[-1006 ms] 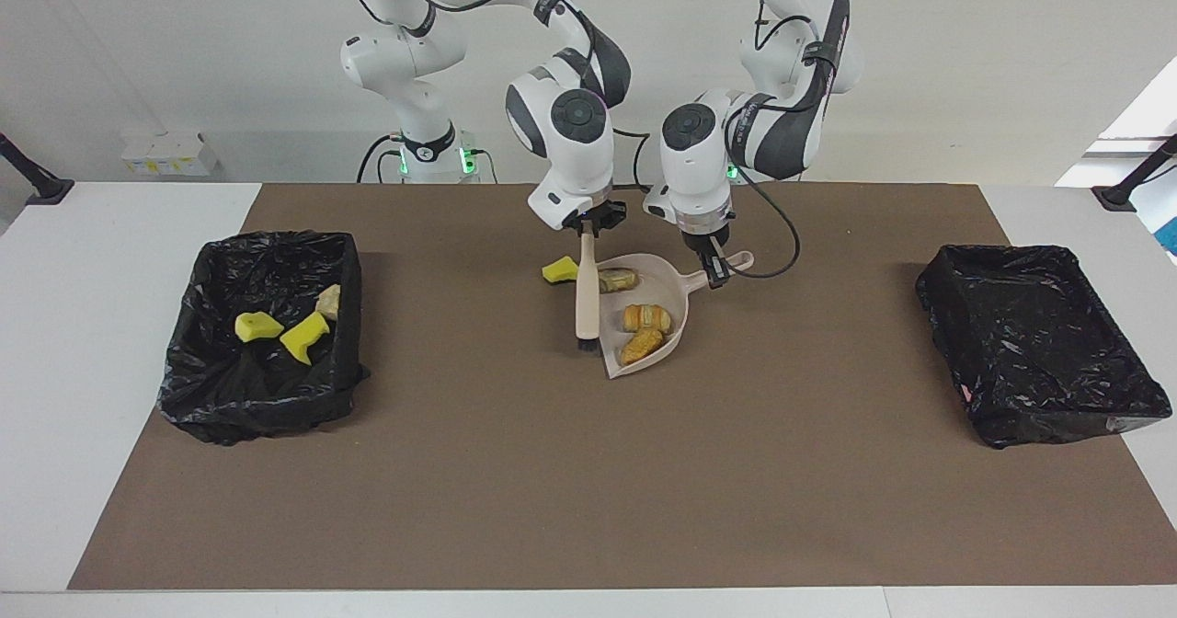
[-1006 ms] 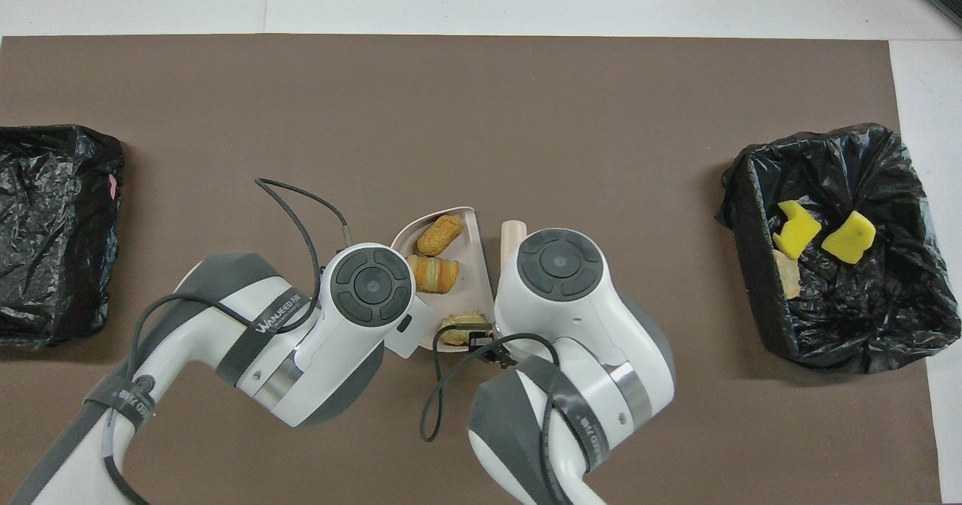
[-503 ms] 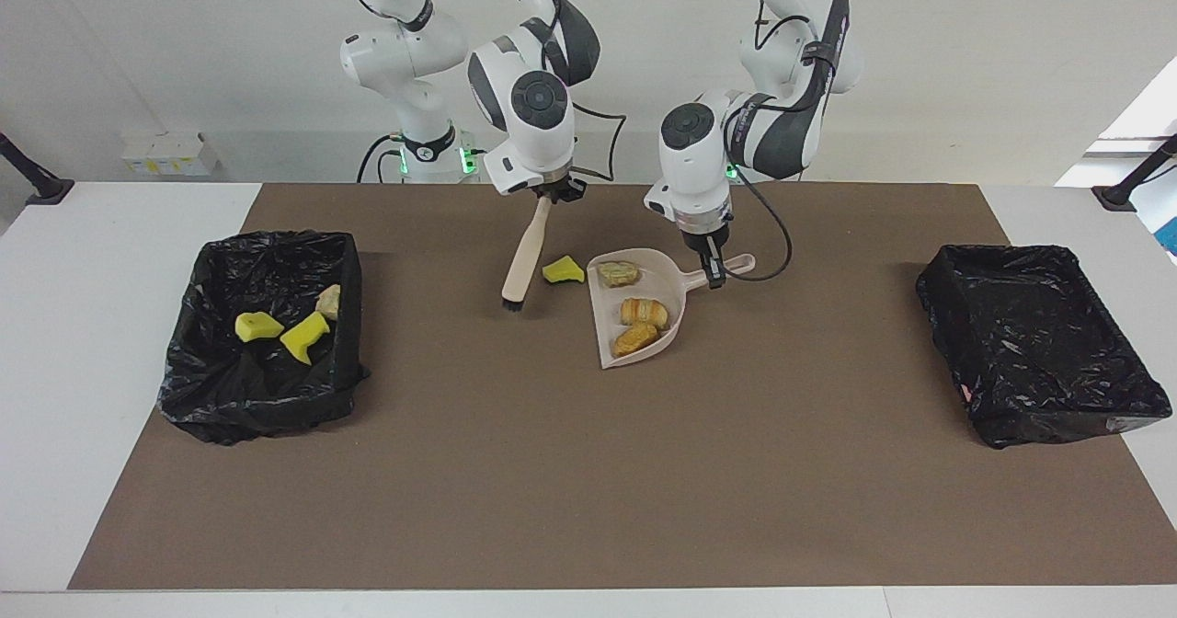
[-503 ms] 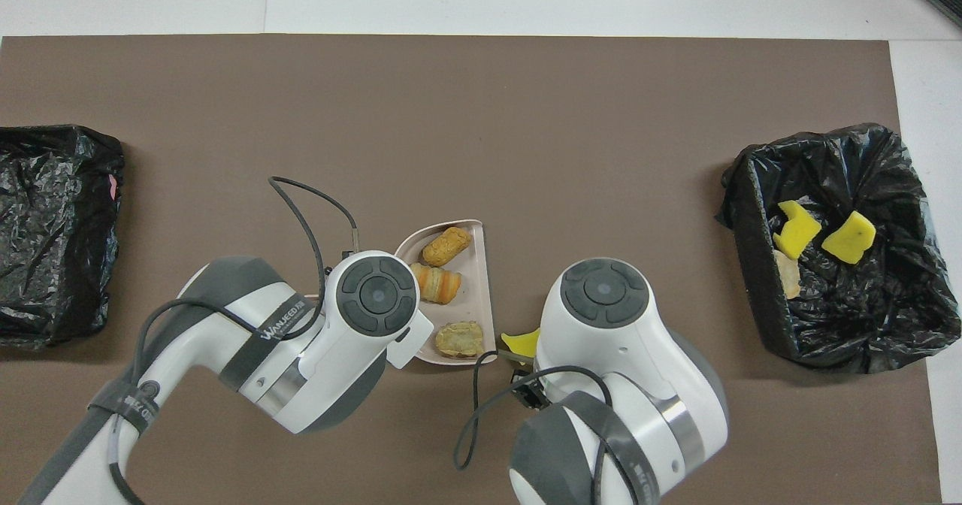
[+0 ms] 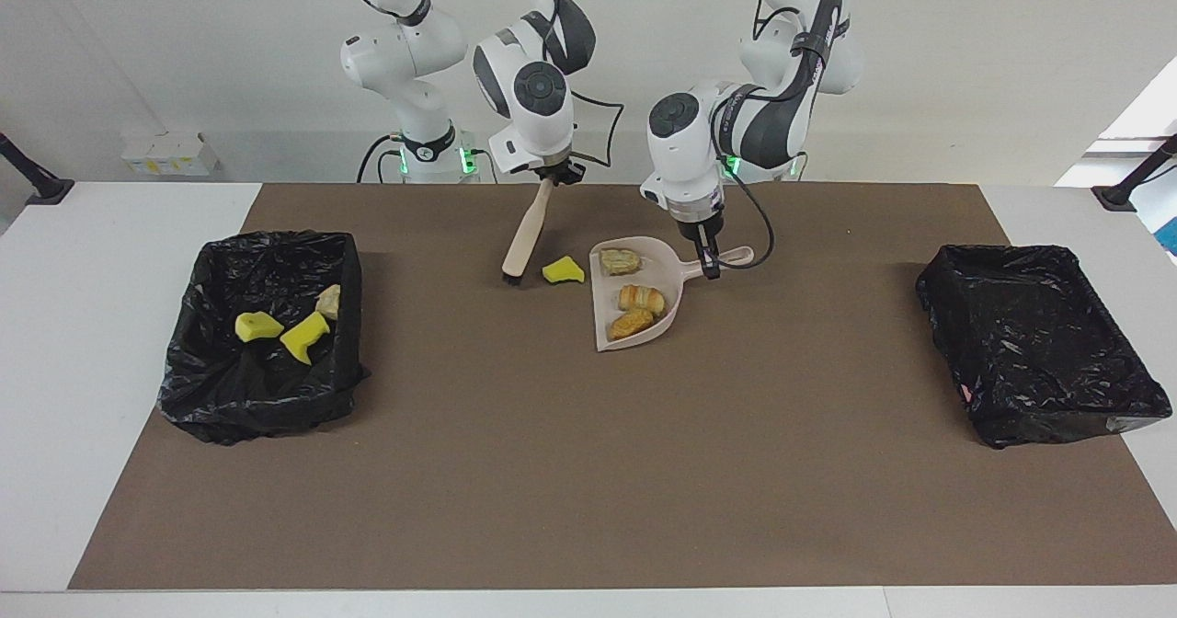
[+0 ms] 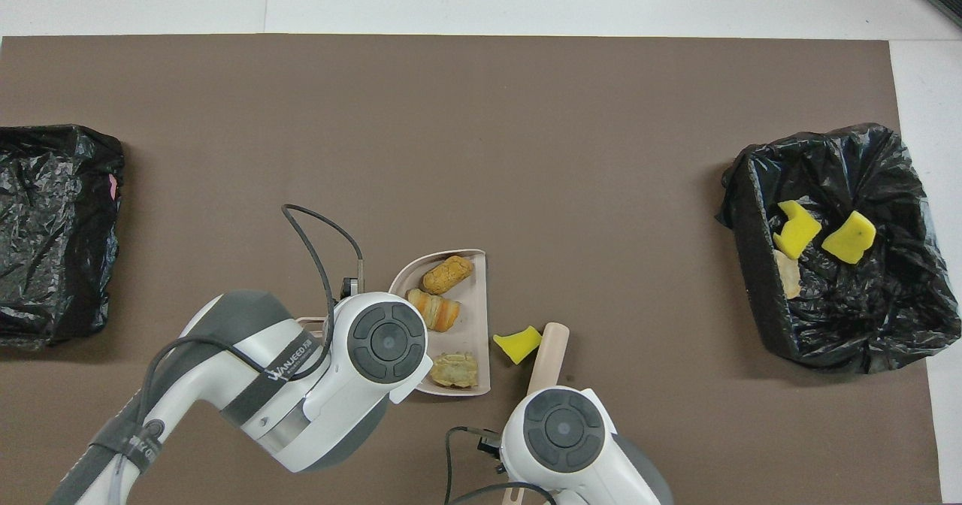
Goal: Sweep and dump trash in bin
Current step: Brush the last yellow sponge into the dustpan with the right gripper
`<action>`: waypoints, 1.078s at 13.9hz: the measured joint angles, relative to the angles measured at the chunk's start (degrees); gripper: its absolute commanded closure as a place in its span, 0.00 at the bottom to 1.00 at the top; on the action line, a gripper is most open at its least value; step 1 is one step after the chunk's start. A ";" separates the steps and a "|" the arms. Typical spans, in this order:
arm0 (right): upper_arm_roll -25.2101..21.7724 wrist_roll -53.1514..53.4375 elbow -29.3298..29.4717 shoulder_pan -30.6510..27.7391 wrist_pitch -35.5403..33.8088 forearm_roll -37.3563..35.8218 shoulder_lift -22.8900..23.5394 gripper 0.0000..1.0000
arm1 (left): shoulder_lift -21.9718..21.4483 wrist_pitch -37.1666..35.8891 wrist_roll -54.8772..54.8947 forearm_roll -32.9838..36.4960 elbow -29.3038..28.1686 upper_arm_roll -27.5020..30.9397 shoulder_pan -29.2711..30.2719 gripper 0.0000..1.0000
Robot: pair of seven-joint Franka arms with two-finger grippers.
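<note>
Brush (image 5: 527, 234) withdrawn from dustpan (image 5: 674, 308) | yellow chunk (image 5: 562, 271) exposed between them

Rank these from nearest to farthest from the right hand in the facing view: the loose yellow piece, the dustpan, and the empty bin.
Measured from the right hand, shut on the brush:
1. Loose yellow piece, on the mat just by the brush's bristles.
2. Dustpan, beside that piece, toward the left arm's end.
3. Empty bin, at the left arm's end of the table.
</note>
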 measured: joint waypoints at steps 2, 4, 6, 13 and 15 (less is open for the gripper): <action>0.03 -0.91 3.12 1.72 3.62 0.00 4.64 1.00 | -0.13 0.00 0.00 0.00 -0.77 0.15 0.12 1.00; 0.04 -5.23 6.91 2.54 3.79 0.00 7.72 1.00 | -0.26 -0.02 0.00 0.00 -1.28 0.32 0.14 1.00; 0.01 -12.40 8.91 2.89 2.81 0.00 8.81 1.00 | -0.42 -0.23 -0.01 0.00 -1.57 0.40 0.18 1.00; -0.88 -21.72 10.60 -0.67 -7.34 -2.46 7.43 1.00 | -0.88 -0.30 0.17 -1.65 -2.25 0.45 1.42 1.00; -0.94 -21.94 10.95 -3.11 -11.00 -5.45 6.07 1.00 | -0.89 -0.30 0.53 -2.99 -2.41 0.48 2.32 1.00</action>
